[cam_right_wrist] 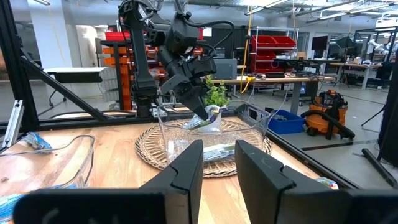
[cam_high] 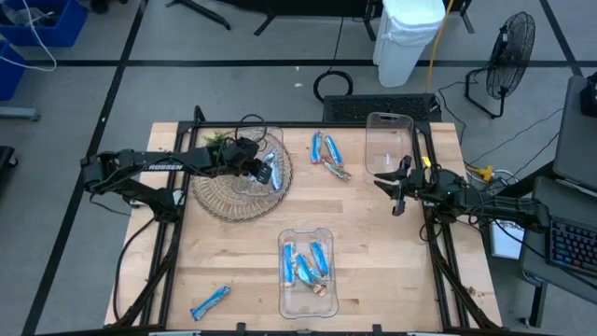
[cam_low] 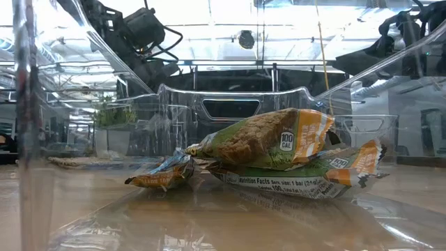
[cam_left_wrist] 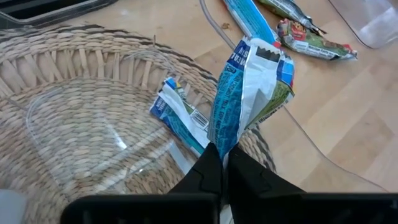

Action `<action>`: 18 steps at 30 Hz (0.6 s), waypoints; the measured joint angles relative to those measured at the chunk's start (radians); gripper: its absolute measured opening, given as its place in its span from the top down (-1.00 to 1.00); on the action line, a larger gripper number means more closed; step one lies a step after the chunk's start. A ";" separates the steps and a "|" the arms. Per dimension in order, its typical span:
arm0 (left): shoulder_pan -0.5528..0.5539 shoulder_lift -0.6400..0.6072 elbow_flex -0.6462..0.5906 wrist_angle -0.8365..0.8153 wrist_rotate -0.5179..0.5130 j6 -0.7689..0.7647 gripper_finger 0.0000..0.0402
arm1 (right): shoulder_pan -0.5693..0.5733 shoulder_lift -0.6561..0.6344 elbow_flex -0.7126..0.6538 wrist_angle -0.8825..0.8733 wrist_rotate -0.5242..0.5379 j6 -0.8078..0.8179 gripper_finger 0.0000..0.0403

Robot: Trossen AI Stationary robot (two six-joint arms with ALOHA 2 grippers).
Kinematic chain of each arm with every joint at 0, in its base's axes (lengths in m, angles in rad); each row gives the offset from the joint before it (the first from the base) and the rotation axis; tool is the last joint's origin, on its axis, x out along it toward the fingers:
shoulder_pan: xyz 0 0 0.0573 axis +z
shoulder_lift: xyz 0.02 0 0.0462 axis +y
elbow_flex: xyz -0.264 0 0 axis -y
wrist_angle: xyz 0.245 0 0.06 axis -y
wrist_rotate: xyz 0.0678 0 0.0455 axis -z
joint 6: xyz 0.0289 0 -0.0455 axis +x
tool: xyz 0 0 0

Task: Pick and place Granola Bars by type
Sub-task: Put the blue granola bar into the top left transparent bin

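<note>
My left gripper (cam_high: 267,170) hangs over a clear bin (cam_right_wrist: 211,134) that stands on a round wicker mat (cam_high: 210,196), and it is shut on a blue-and-white granola bar (cam_left_wrist: 249,93). A second blue bar (cam_left_wrist: 177,118) lies flat on the bin's floor. More bars (cam_high: 328,155) lie on the table beyond the mat. My right gripper (cam_right_wrist: 217,165) waits open at the table's right side (cam_high: 396,187) with nothing between its fingers. My left gripper pinches the bar's crimped wrapper end (cam_left_wrist: 224,134) between its two fingers. The fingers slant down from the table's left side. The bar sticks out past the fingertips, lengthwise along them, crumpled and lifted clear above the bin's floor.
A clear tray (cam_high: 306,299) near the front edge holds several blue and tan bars (cam_low: 272,139). An empty clear bin (cam_high: 390,140) stands at the far right. One loose blue bar (cam_high: 210,301) lies at the front left. A small green plant (cam_high: 216,140) sits by the mat.
</note>
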 joint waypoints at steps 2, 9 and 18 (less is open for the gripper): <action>0.000 0.000 0.000 0.000 0.000 -0.001 0.96 | 0.000 0.000 0.000 0.000 0.000 0.000 0.58; 0.000 0.000 0.000 0.000 0.000 -0.002 0.94 | 0.000 0.000 0.000 0.000 0.000 0.000 0.58; 0.000 0.000 0.000 0.000 0.000 -0.002 0.92 | 0.000 0.000 0.000 0.000 0.000 0.000 0.58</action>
